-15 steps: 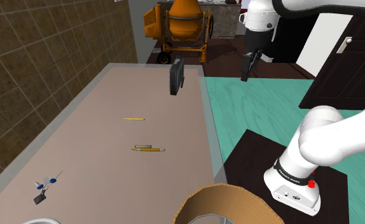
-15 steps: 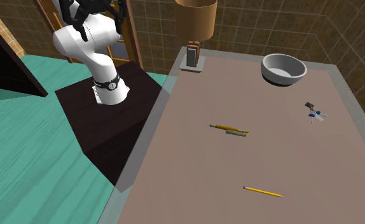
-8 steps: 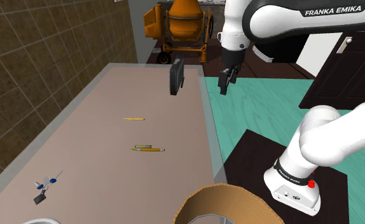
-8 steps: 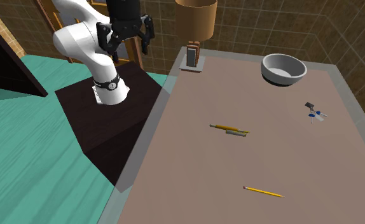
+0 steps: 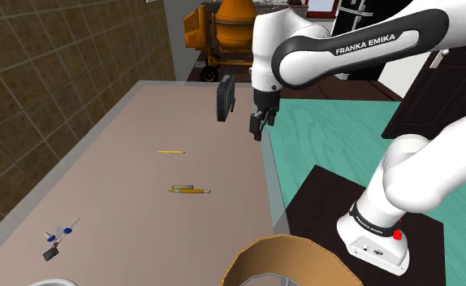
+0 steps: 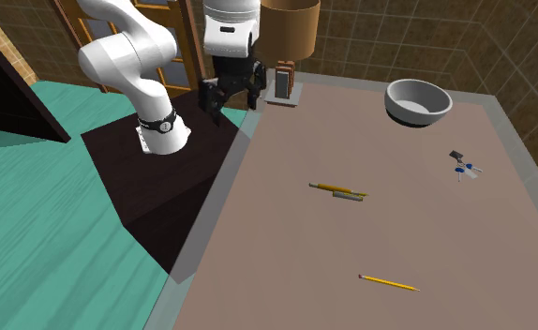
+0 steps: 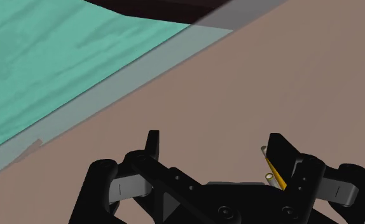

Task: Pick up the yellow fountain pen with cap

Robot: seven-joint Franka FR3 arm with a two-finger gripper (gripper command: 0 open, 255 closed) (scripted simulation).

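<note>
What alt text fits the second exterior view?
The open black gripper hangs by the edge of the table, apart from the yellow pen lying mid-table. A yellow pencil and a grey bowl also rest there.

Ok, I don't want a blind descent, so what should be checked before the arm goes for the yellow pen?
1. Gripper open and empty: ok, fingers stand apart.
2. Gripper above the pen: not ok, it hangs at the table edge.
3. Pen lying free: not ok, a grey marker touches it.
4. Pen distinct from the pencil: ok, they lie well apart.
5. Fingers square across the pen: cannot tell.
</note>
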